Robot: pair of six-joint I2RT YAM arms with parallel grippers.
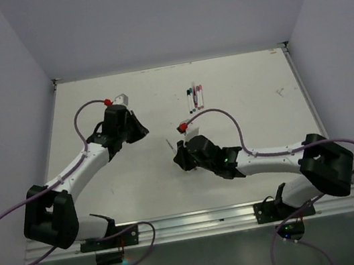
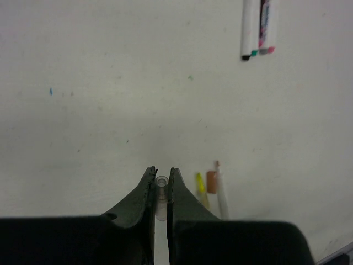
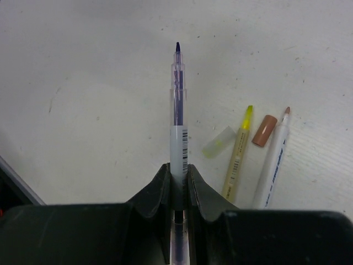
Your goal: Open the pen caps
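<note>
My left gripper (image 2: 161, 172) is shut on a small clear pen cap (image 2: 161, 190), held well above the table; in the top view it (image 1: 137, 128) is left of centre. My right gripper (image 3: 177, 168) is shut on a white-barrelled blue pen (image 3: 177, 110), whose uncapped tip points away from me; in the top view it (image 1: 179, 154) is mid-table. On the table right of it lie a clear yellowish cap (image 3: 219, 141), an uncapped yellow pen (image 3: 238, 154), a brown cap (image 3: 264, 131) and an uncapped white pen (image 3: 273, 160).
Several capped pens with black, green and pink caps (image 1: 194, 95) lie side by side at the far centre; they also show in the left wrist view (image 2: 256, 27). White walls close in the table's far and side edges.
</note>
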